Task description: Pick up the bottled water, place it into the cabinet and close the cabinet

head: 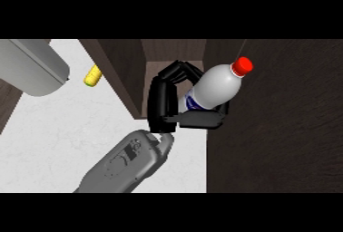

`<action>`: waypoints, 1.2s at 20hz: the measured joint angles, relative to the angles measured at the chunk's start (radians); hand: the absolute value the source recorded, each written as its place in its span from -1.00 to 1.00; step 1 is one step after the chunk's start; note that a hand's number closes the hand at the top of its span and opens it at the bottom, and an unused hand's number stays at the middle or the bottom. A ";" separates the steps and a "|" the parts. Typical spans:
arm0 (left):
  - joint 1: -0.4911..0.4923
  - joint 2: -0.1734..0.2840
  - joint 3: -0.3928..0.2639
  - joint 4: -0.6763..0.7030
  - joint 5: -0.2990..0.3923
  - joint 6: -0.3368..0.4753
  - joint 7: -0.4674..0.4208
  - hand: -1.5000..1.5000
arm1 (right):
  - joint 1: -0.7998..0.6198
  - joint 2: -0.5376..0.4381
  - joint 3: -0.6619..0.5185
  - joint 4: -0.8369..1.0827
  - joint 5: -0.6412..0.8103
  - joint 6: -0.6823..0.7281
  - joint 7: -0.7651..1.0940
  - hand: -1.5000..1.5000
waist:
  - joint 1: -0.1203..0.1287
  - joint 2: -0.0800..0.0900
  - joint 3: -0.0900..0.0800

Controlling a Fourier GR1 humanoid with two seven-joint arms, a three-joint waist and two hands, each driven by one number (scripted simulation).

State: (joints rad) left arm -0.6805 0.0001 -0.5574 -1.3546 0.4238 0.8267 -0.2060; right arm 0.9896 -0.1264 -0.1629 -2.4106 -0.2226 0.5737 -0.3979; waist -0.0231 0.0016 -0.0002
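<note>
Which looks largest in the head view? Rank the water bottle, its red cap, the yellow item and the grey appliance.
1. Grey appliance
2. Water bottle
3. Yellow item and red cap: too alike to rank.

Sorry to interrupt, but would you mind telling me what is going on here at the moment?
One of the robot's hands, which side I cannot tell, is curled round a bottled water with a red cap, holding it tilted at the opening of the dark wooden cabinet. It has not been set down inside yet. A yellow object lies on the white counter.
</note>
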 measured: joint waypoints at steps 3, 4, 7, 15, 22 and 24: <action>-0.054 0.000 0.023 0.084 0.016 -0.004 -0.006 1.00 | -0.010 -0.005 -0.012 -0.002 -0.008 0.000 0.018 -1.00 | -0.002 0.002 0.000; -0.065 0.000 0.029 0.105 0.015 -0.007 -0.005 1.00 | -0.013 -0.005 -0.019 -0.001 -0.010 0.001 0.021 -1.00 | -0.001 0.002 0.000; -0.095 0.008 0.054 0.183 0.024 -0.034 -0.027 1.00 | -0.020 -0.016 -0.047 0.003 -0.020 0.011 0.021 -1.00 | -0.003 0.002 0.000; -0.145 0.002 0.068 0.372 0.059 -0.044 -0.105 1.00 | -0.022 -0.016 -0.058 0.009 -0.047 0.034 0.034 -1.00 | -0.012 0.005 -0.001; -0.190 0.005 0.172 0.534 0.132 -0.114 -0.209 1.00 | -0.039 -0.036 -0.100 0.025 -0.082 0.049 0.035 -1.00 | -0.014 0.009 -0.001; -0.217 0.003 0.196 0.591 0.141 -0.130 -0.241 1.00 | -0.045 -0.043 -0.111 0.032 -0.093 0.058 0.032 -1.00 | -0.016 0.009 -0.001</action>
State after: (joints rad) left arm -0.8980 0.0034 -0.3615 -0.7639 0.5645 0.6967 -0.4471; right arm 0.9444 -0.1693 -0.2739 -2.3785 -0.3152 0.6316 -0.3656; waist -0.0395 0.0107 -0.0011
